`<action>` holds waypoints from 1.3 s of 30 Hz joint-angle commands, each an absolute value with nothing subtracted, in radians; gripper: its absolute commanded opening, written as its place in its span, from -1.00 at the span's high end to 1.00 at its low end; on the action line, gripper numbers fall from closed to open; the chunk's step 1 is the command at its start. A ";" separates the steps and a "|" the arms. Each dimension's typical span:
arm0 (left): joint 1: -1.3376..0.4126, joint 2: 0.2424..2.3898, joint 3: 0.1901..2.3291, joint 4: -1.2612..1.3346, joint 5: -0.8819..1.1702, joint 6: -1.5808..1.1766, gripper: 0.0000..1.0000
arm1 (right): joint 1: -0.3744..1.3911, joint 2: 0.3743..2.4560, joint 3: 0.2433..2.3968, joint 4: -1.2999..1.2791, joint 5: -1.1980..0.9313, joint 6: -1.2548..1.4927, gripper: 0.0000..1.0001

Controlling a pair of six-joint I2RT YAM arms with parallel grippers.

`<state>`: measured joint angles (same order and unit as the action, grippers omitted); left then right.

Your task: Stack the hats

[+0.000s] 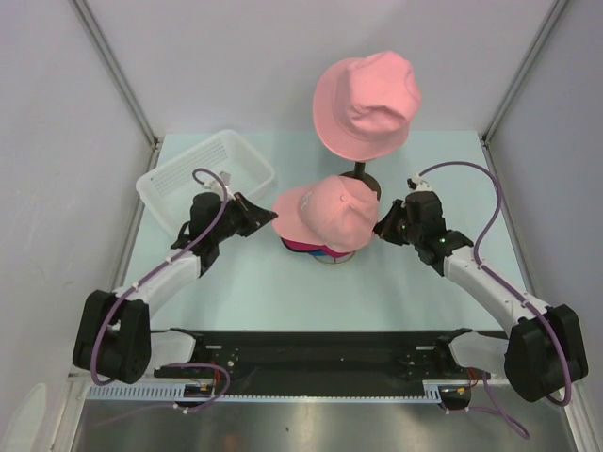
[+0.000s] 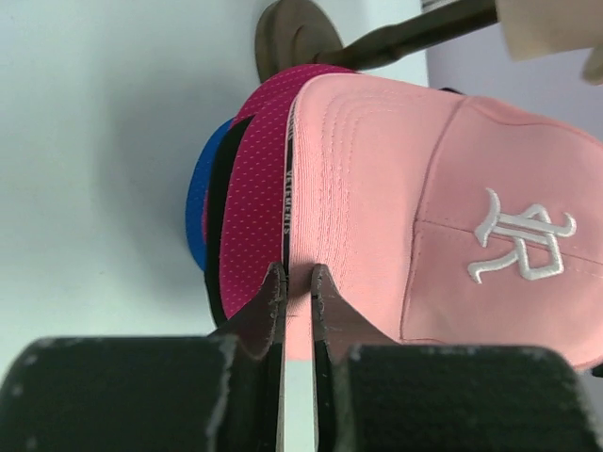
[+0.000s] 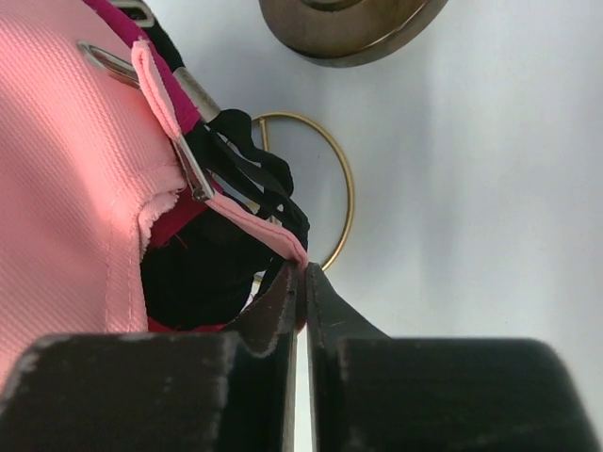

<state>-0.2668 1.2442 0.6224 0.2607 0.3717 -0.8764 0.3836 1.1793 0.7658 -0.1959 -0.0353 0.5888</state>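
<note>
A white slatted plastic basket sits at the far left of the pale green table. At the back, a large salmon-pink fabric bucket hat hangs on a thin dark stand with a round metal base. Just in front of that base lie the stacked caps. A light-pink cotton peaked cap with white embroidery is on top, over a magenta mesh peaked cap and a royal-blue peaked cap at the bottom. A thin brass-coloured ring lies on the table at the stack's front edge.

The left gripper has its fingers almost together, clamped on the edge of the light-pink cap's brim. The right gripper has its fingers pressed flat against each other. The tip of the light-pink cap's rear strap touches the fingertips, and whether it is pinched cannot be told.

Both arms reach in low over the table from the near corners, with their elbows bent. The left gripper points right at the brim, and the right gripper points left at the back of the stack.
</note>
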 commanded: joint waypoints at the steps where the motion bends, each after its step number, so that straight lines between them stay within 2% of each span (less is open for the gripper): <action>1: -0.256 1.316 0.695 0.084 0.370 -0.720 0.99 | 0.380 1.175 0.795 -0.255 -0.063 0.532 0.54; 4: -0.256 1.315 0.704 0.129 0.437 -0.690 0.99 | 0.376 1.102 0.793 -0.262 -0.068 0.505 0.08; 7: -0.256 1.315 0.733 0.137 0.480 -0.649 0.99 | 0.351 1.037 0.796 -0.293 -0.066 0.474 -0.04; 13: -0.256 1.359 0.816 0.057 0.549 -0.555 1.00 | 0.240 0.963 0.836 -0.272 -0.201 0.442 -0.07; 28: -0.252 1.463 0.957 -0.058 0.548 -0.477 0.99 | 0.199 1.226 0.881 0.061 -0.374 0.482 -0.02; 29: -0.252 1.463 0.959 -0.060 0.551 -0.474 0.99 | 0.201 1.230 0.877 0.070 -0.382 0.482 -0.01; 32: -0.252 1.470 0.965 -0.067 0.552 -0.471 0.99 | 0.199 1.238 0.871 0.089 -0.387 0.477 0.25; 33: -0.252 1.470 0.968 -0.072 0.554 -0.469 0.99 | 0.199 1.238 0.871 0.094 -0.385 0.476 0.46; 35: -0.250 1.471 0.973 -0.074 0.557 -0.465 0.99 | 0.199 1.247 0.873 0.106 -0.377 0.477 0.64; 36: -0.250 1.474 0.977 -0.078 0.557 -0.462 0.99 | 0.199 1.256 0.882 0.104 -0.368 0.474 0.82; 39: -0.249 1.479 0.988 -0.080 0.558 -0.462 0.99 | 0.199 1.302 0.905 0.103 -0.360 0.463 0.97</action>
